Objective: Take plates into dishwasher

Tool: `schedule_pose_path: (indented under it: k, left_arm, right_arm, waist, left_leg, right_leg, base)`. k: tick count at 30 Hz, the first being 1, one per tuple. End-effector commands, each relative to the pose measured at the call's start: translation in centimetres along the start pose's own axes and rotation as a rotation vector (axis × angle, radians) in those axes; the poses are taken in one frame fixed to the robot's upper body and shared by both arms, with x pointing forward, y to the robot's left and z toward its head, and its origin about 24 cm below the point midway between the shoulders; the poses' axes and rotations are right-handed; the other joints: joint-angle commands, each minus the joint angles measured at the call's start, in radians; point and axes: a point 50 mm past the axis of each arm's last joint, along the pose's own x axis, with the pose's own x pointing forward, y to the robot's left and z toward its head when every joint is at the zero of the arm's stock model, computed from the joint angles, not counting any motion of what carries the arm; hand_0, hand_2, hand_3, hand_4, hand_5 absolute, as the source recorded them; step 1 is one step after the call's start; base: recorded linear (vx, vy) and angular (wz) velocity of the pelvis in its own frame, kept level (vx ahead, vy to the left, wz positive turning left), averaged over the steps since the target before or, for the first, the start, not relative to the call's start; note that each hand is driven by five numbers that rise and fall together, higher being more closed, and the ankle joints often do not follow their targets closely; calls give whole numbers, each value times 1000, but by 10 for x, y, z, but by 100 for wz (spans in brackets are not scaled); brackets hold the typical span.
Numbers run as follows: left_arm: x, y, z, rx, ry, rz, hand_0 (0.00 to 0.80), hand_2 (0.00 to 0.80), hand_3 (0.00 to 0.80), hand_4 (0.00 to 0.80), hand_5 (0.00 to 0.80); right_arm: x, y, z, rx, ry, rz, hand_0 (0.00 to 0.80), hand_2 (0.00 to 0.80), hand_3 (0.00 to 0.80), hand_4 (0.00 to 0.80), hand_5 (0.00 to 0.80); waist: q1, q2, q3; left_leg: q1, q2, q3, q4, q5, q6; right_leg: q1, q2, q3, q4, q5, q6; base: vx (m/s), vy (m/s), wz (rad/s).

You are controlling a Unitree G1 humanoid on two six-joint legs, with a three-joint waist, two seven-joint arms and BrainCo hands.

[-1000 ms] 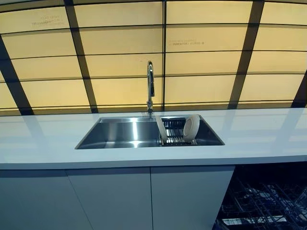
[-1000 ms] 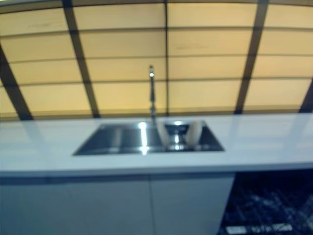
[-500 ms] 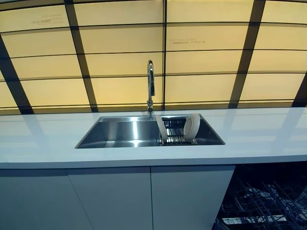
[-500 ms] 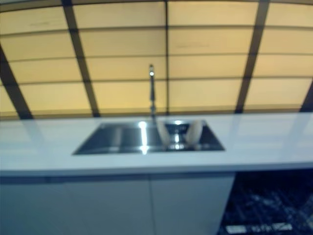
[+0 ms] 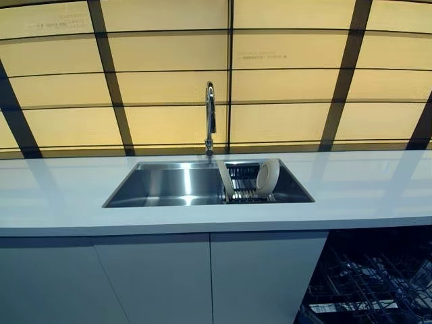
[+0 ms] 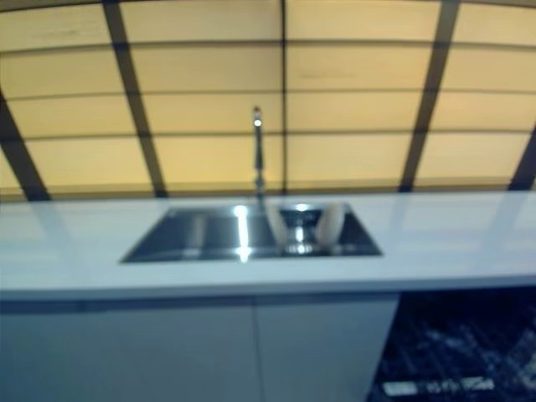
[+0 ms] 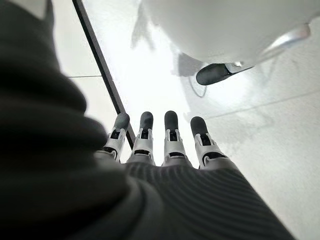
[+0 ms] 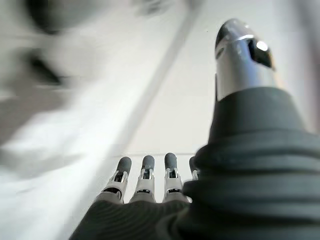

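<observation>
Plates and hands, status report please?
Left hand, right hand: fingers straight, empty. Two plates upright in sink rack. Dishwasher rack open, lower right.

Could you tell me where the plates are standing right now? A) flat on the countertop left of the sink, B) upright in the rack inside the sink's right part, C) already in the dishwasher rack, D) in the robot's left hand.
B: the plates stand on edge in the rack in the right part of the sink.

Sink (image 5: 169, 185): brushed metal, shiny; tap (image 5: 210, 118): polished metal; counter (image 5: 358, 192): smooth, glossy white; plates (image 5: 267, 177): smooth cream, look ceramic; drying rack (image 5: 244, 189): metal wire; cupboard doors (image 5: 162, 277): smooth matt grey; dishwasher rack (image 5: 368, 283): dark wire.
</observation>
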Motion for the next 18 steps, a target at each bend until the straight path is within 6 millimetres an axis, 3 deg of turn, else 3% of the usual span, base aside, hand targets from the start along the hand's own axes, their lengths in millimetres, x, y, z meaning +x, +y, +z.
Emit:
schedule_pose_path:
  k: [1, 4, 7, 14, 18]
  left_arm:
    - [-1, 22, -3, 3, 6, 56, 0, 0, 0, 0, 0]
    - [-2, 18, -8, -14, 10, 55, 0, 0, 0, 0, 0]
    - [-2, 15, -9, -14, 16, 44, 0, 0, 0, 0, 0]
    - [-1, 10, -8, 7, 13, 29, 0, 0, 0, 0, 0]
    - [0, 7, -5, 12, 11, 21, 0, 0, 0, 0, 0]
  right_arm:
    - [-8, -5, 92, 78, -509, 96, 0, 0, 0, 0, 0]
    - [-29, -3, 148, 186, -871, 143, 0, 0, 0, 0, 0]
    - [-46, -5, 184, 330, -1117, 186, 0, 0, 0, 0, 0]
    - [-71, -12, 231, 380, -1367, 140, 0, 0, 0, 0, 0]
    - [-80, -21, 246, 420, -1436, 80, 0, 0, 0, 0, 0]
  waist:
    - [-19, -74, 1]
    - [-30, -68, -6]
    - [-25, -58, -15]
    - [-9, -56, -24]
    - [-3, -58, -28]
  left_leg:
    - [-26, -72, 31, -2, -8, 93]
    - [-26, -69, 46, -2, -17, 92]
    - [-25, -67, 52, -2, -24, 93]
    - [-29, -66, 49, -2, -27, 94]
    - [-31, -66, 41, -2, -25, 92]
  right_leg:
    - [-32, -31, 10, 15, 37, 22]
    - [-39, -32, 22, 14, 35, 27]
    - [-39, -39, 22, 11, 33, 30]
    - [-38, -45, 16, 6, 31, 25]
    - [-35, -46, 13, 3, 30, 21]
  base:
    - [0, 0, 0]
    - [3, 13, -1]
    - [17, 40, -3]
    - [0, 0, 0]
    - [0, 0, 0]
